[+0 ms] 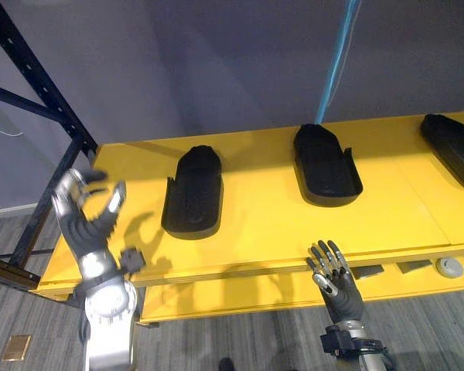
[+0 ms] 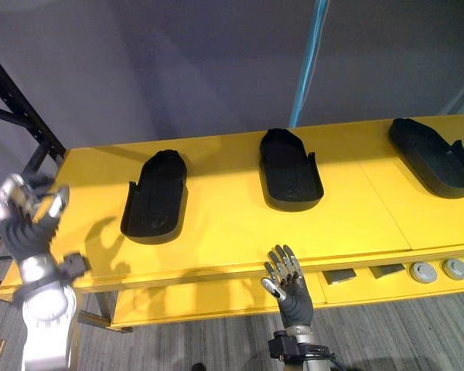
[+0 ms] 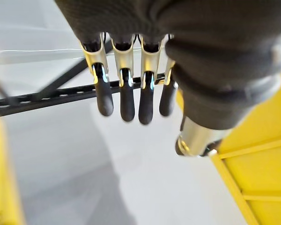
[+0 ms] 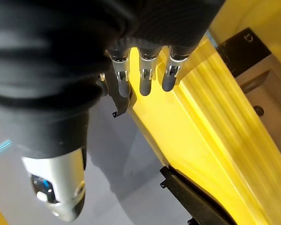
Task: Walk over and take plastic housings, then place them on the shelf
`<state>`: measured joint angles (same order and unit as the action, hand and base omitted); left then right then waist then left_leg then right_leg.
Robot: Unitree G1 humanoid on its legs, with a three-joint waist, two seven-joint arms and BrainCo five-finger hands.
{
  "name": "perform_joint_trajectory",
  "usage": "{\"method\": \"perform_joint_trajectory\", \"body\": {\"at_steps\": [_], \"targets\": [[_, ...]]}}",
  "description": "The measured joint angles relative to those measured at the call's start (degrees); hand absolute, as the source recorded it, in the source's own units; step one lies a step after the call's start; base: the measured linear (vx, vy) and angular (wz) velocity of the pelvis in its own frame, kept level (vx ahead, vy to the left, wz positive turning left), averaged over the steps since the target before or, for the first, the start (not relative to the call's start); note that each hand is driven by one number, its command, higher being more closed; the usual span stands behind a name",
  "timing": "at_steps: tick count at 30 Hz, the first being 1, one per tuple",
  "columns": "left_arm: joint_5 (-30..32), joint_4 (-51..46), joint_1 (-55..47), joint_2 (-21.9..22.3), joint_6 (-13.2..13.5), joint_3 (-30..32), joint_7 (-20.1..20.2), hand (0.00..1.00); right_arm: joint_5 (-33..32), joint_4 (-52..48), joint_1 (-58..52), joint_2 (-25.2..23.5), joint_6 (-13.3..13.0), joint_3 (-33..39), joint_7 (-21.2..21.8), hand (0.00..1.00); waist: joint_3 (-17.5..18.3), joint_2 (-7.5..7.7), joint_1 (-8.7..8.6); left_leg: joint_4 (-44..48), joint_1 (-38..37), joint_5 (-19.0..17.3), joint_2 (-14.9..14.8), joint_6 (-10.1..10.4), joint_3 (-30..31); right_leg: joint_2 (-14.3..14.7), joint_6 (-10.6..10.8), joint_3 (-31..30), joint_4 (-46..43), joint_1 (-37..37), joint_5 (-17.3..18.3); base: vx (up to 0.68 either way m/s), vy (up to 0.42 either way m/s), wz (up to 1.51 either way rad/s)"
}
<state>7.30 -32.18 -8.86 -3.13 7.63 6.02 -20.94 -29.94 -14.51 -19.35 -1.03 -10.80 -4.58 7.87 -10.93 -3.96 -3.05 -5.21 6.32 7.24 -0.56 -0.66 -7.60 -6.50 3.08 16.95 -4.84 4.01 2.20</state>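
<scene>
Three black plastic housings lie on the yellow shelf top (image 1: 263,224): one at the left (image 1: 193,193), one in the middle (image 1: 325,165), one at the far right (image 1: 453,148). My left hand (image 1: 83,209) is raised at the shelf's left end, left of the left housing, fingers loosely spread and holding nothing. My right hand (image 1: 334,276) hovers at the shelf's front edge below the middle housing, fingers straight and empty. The right wrist view shows those fingers (image 4: 144,75) over the yellow edge (image 4: 210,117), with a housing (image 4: 192,197) beyond.
A dark blue rack frame (image 1: 42,100) stands at the left. A blue pole (image 1: 336,58) rises behind the shelf against a grey wall. A lower yellow shelf holds small grey plates (image 1: 369,271) and round parts (image 1: 449,267). Grey floor lies below.
</scene>
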Motion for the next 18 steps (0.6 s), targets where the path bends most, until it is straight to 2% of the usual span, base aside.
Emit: {"method": "perform_joint_trajectory", "body": {"at_steps": [3,7,9,13,18], "targets": [[-7.40,-0.32,-7.30,1.39,0.72,-5.84,5.55,1.00,0.00,-0.01,-0.62,-0.44,0.00,0.02,-0.01,0.00,0.06,0.12,0.48,0.02,1.99,0.70,-0.12,-0.27,0.14,0.23,-0.04,0.23,0.44,1.54,-0.95,-0.02,-0.004,0.01],[-16.53,3.96,-8.93,1.45,0.94,-6.97,9.38,1.00,0.04,0.04,-0.65,-0.50,0.00,-0.10,-0.43,0.00,0.00,0.21,0.56,0.05,2.67,0.90,-0.19,-0.19,0.13,0.28,-0.05,0.25,0.43,2.19,-1.15,0.00,0.000,0.00],[-18.95,6.00,-8.88,1.44,0.89,-7.25,10.35,1.00,0.04,0.04,-0.52,-0.52,0.00,-0.15,-1.14,0.00,-0.04,0.26,0.55,0.03,3.01,0.88,-0.24,-0.16,-0.02,0.31,-0.05,0.04,0.42,2.69,-1.15,-0.02,-0.010,-0.04],[-21.78,9.26,-7.39,1.14,0.64,-7.70,12.19,1.00,0.04,0.14,-0.21,-0.52,-0.02,-0.17,-2.06,0.00,-0.40,0.74,0.51,0.22,4.45,0.85,-0.43,-0.13,-0.45,0.45,-0.18,-0.44,0.36,4.39,-1.28,-0.01,-0.010,-0.07],[-21.79,13.44,-1.65,0.69,0.57,-7.76,12.08,1.00,0.04,0.70,1.77,-0.53,-0.19,-0.21,-2.91,0.00,-1.66,2.09,0.48,0.23,5.19,0.77,-0.59,-0.01,-1.52,0.60,-0.25,-1.48,0.33,5.71,-1.36,-0.01,-0.011,-0.10]]}}
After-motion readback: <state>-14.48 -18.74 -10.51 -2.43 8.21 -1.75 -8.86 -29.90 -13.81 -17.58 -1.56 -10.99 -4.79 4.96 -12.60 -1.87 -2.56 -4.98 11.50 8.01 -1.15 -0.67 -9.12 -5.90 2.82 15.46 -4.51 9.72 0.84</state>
